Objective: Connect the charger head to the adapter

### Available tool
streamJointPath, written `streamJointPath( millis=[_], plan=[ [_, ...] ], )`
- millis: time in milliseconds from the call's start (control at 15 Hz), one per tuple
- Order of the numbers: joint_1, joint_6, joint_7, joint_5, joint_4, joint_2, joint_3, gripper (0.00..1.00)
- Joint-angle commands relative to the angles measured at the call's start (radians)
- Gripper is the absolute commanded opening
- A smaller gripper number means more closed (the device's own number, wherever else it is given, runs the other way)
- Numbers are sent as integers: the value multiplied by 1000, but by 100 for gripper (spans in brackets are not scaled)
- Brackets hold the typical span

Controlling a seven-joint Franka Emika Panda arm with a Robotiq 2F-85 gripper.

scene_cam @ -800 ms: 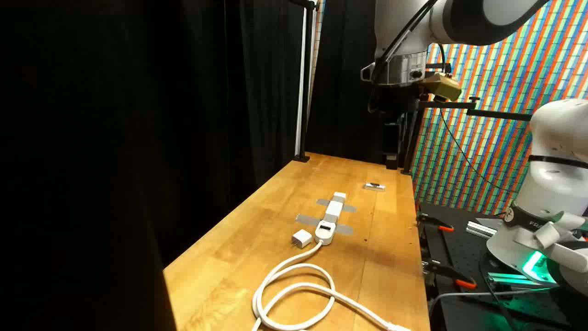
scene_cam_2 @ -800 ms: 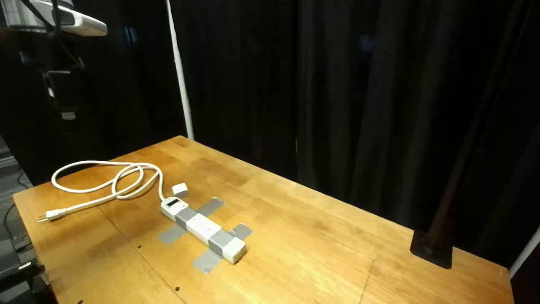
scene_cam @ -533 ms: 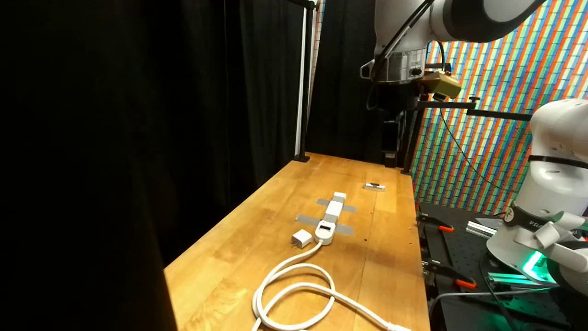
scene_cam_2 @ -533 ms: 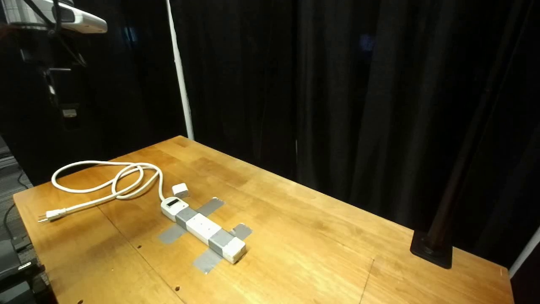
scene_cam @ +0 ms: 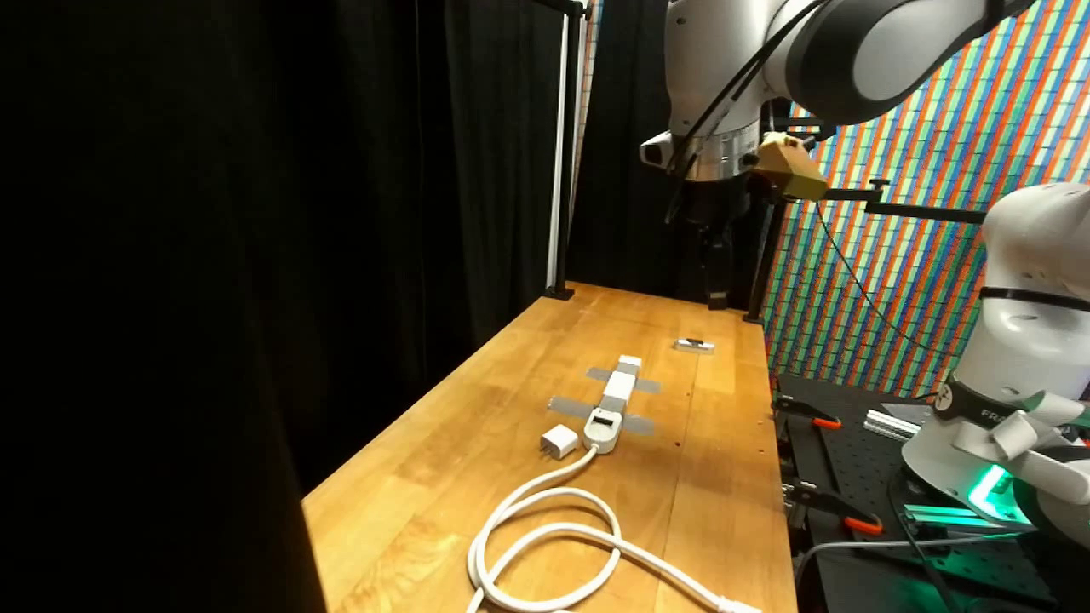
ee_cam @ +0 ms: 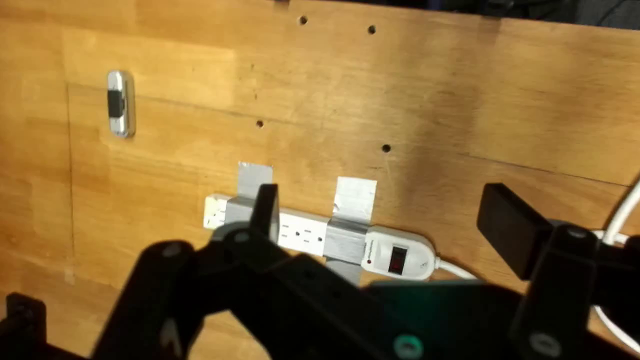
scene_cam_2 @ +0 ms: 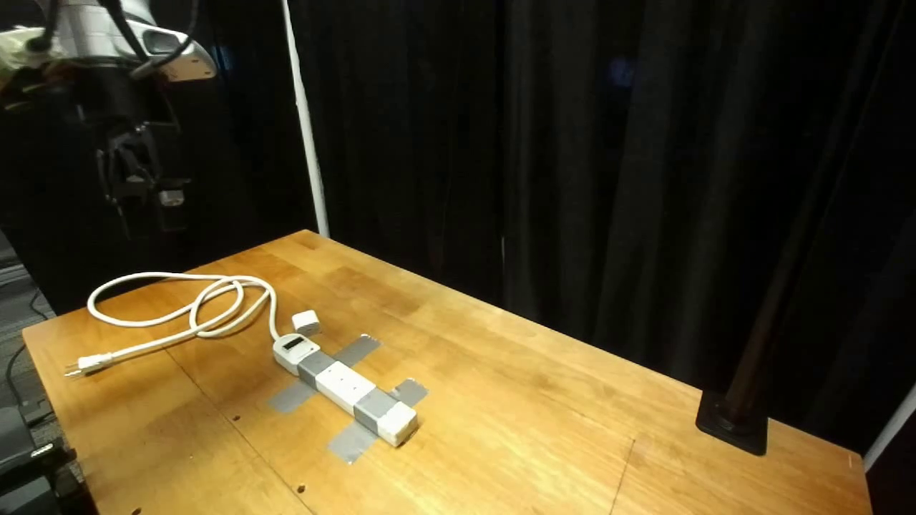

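The charger head (scene_cam: 559, 442), a small white block with metal prongs, lies on the table beside the cable end of the adapter in both exterior views. The wrist view does not show it. The adapter (scene_cam_2: 346, 387) is a long white power strip with outlets and a dark switch, held flat by grey tape. My gripper (ee_cam: 382, 212) stands open high above the table, nothing between its fingers. In the wrist view its left finger (ee_cam: 265, 210) covers part of the adapter's outlets, while the switch end (ee_cam: 400, 255) shows between the fingers.
A thick white cable (scene_cam: 545, 529) loops from the adapter across the table. A small silver bar with a black band (ee_cam: 121, 103) lies farther along. Black pole bases (scene_cam_2: 731, 425) stand at the table edge, and orange-tipped clamps (scene_cam: 809, 415) grip its side.
The arm's hand has turned and tilted, shifting left in an exterior view and right in an exterior view from elsewhere. The charger head, adapter and cable have not moved.
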Motion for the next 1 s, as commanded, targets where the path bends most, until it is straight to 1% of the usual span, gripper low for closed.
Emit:
streamJointPath(
  millis=[0,200,333,467,600,733,867,933],
  plan=[
    [-16,134,-174,-155,117,181,-75,100],
    [-33,351,-306,-237,186,328,-146,100],
    [-42,500,-408,-224,234,429,-180,100],
    [-52,626,-522,-177,278,521,-191,100],
    [-65,720,-635,-117,317,608,-170,100],
    [-84,770,-758,-42,350,677,-124,100],
    [-102,775,-869,21,379,734,-59,100],
    [-111,759,-920,42,393,756,-28,100]
  ],
)
